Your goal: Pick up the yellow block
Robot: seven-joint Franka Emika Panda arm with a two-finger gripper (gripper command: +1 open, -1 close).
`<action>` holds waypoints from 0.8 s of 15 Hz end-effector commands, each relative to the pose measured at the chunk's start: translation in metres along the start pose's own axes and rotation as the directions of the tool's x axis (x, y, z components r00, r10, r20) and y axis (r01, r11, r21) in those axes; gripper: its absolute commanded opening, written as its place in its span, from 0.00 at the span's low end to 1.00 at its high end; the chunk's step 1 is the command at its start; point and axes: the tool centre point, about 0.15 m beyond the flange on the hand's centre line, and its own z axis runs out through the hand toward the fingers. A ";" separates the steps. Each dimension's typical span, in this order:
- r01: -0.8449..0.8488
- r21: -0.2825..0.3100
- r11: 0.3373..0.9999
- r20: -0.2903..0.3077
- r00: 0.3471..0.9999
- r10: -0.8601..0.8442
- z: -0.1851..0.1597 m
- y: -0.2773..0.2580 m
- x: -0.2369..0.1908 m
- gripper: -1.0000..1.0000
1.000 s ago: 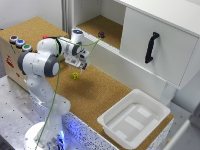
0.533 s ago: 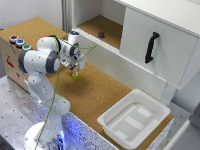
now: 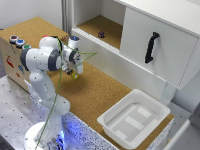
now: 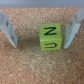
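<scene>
Exterior and wrist views. We are viewing the claw [image 4: 42,32] spread wide, its two fingers [image 4: 7,27] standing on either side of the yellow block [image 4: 51,38] and not touching it; the finger on the wrist picture's right is standing just beside it, the other farther off. The block is resting on the cork worktop [image 4: 30,65], and its faces are showing dark marks resembling the letters N and U. The upper parts of both fingers are running out of the wrist picture.

In the exterior view the arm is bending over the worktop [image 3: 95,92] with the claw [image 3: 75,74] low; here the yellow block [image 3: 76,76] is showing only as a small bright speck beneath it, and the fingers are too blurred for us to separate. A white tray [image 3: 131,120] is lying toward the exterior view's right, well apart from the block. A small dark purple object [image 3: 101,34] is sitting in the open cabinet compartment; its shape is hard to make out. A closed cabinet door is carrying a black handle [image 3: 151,47].
</scene>
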 end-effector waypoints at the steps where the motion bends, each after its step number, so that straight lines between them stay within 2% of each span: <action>1: 0.008 0.042 0.999 -0.008 1.000 -0.008 0.006 0.007 0.000 0.00; 8: -0.005 0.027 1.000 -0.005 1.000 0.005 0.003 0.005 -0.007 0.00; 10: -0.003 0.029 1.000 -0.034 0.999 0.004 -0.011 0.000 -0.003 0.00; 12: 0.037 0.006 0.999 -0.100 0.994 -0.037 -0.042 -0.013 0.007 0.00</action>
